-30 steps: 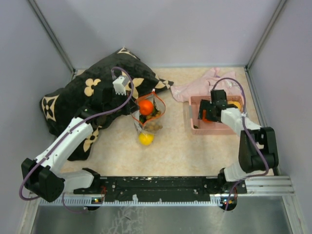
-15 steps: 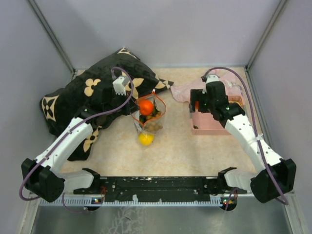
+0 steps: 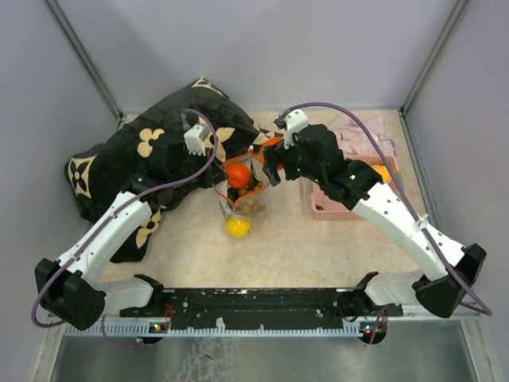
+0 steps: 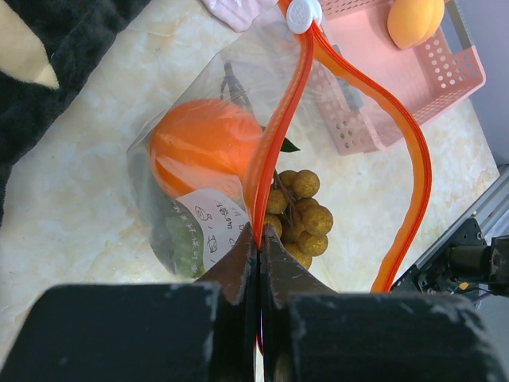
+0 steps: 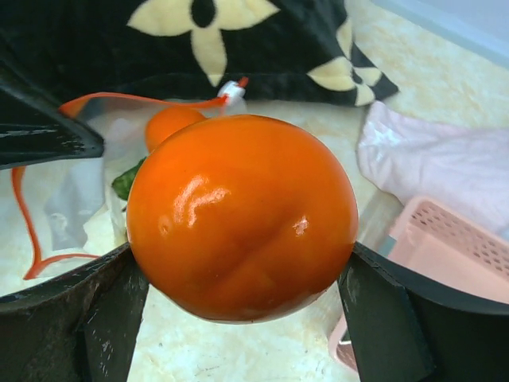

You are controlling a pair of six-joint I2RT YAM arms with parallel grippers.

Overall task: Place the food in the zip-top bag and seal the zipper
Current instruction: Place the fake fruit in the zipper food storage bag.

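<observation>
The clear zip-top bag [image 3: 245, 195] stands in mid-table, its mouth held open. Its orange-red zipper [image 4: 280, 119] loops wide, with a white slider [image 4: 304, 13] at the far end. My left gripper [image 4: 260, 232] is shut on the near zipper edge. Inside the bag lie an orange round fruit [image 4: 203, 147] and a brownish grape bunch [image 4: 304, 215]. A yellow lemon [image 3: 238, 227] shows at the bag's near end. My right gripper [image 5: 240, 267] is shut on a glossy red-orange fruit [image 5: 242, 215], which hangs just right of the bag's mouth [image 3: 270, 159].
A pink basket [image 3: 330, 208] at the right holds a yellow-orange fruit [image 4: 413, 20]. A pale pink cloth [image 3: 358, 131] lies behind the basket. A black cushion [image 3: 143, 159] with cream flowers fills the back left, under my left arm.
My right arm has lifted the red-orange fruit out of the basket and swung it left to the bag's mouth. The left arm and bag have not moved.
</observation>
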